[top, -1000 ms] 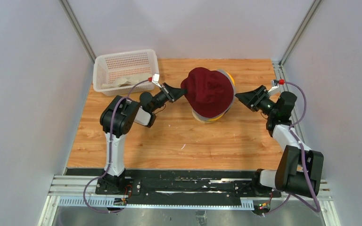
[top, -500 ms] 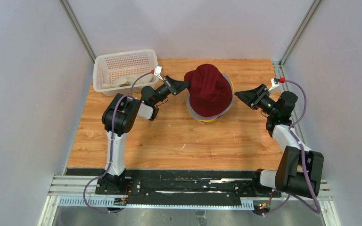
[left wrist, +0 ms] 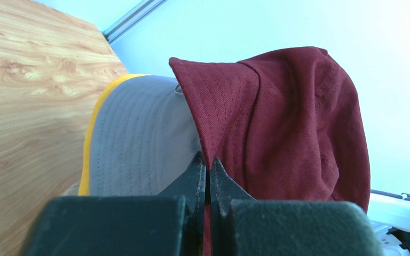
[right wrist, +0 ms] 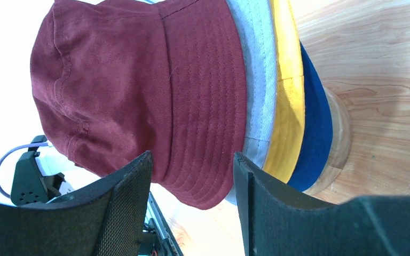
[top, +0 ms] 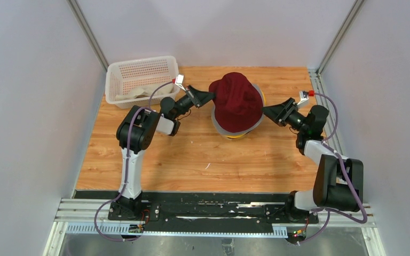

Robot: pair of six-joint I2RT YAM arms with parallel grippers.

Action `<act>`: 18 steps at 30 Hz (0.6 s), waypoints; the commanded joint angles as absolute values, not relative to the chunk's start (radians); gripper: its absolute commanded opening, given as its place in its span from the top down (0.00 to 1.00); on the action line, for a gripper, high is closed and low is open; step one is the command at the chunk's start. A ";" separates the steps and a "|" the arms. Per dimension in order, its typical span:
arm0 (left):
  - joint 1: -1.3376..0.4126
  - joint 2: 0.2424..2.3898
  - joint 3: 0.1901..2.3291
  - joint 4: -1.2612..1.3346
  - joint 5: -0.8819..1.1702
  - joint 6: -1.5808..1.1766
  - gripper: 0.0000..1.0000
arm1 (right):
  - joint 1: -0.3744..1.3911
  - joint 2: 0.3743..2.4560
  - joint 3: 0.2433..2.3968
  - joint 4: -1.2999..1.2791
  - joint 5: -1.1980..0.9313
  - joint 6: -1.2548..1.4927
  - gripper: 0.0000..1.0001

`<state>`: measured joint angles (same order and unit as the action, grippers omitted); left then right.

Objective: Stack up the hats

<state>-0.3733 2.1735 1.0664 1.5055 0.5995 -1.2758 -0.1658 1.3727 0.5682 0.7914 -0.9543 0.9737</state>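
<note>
Right wrist: dark red hat [right wrist: 139, 90], crumpled crown, stitched brim.

Bright even light, soft shadows; wrist views overexposed behind the dark red hat [right wrist: 139, 90]

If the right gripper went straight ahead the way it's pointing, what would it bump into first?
Most likely the dark red hat: the open right gripper points straight at its brim, with nothing visible between them.

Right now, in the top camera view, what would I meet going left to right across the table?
white basket, left gripper, dark red hat, right gripper
</note>
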 commanded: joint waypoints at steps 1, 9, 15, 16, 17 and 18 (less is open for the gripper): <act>-0.367 2.186 1.095 1.555 0.607 -1.281 1.00 | -0.143 1.404 0.558 0.867 -0.961 0.981 0.44; -0.367 2.179 1.084 1.555 0.615 -1.281 1.00 | -0.127 1.477 0.554 0.932 -0.957 0.996 0.44; -0.367 2.181 1.074 1.555 0.620 -1.278 1.00 | -0.110 1.545 0.555 1.062 -0.976 1.060 0.44; -0.367 2.181 1.072 1.555 0.619 -1.277 1.00 | -0.106 1.561 0.556 1.095 -0.981 1.081 0.44; -0.366 2.181 1.070 1.555 0.620 -1.276 1.00 | -0.102 1.578 0.555 1.142 -0.986 1.106 0.44; -0.367 2.182 1.069 1.555 0.622 -1.276 1.00 | -0.099 1.607 0.553 1.195 -0.990 1.138 0.44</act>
<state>-0.3733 2.1742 1.0679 1.5055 0.6037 -1.2797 -0.1284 1.5459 0.5636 0.9890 -0.9585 1.0447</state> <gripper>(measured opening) 0.020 0.561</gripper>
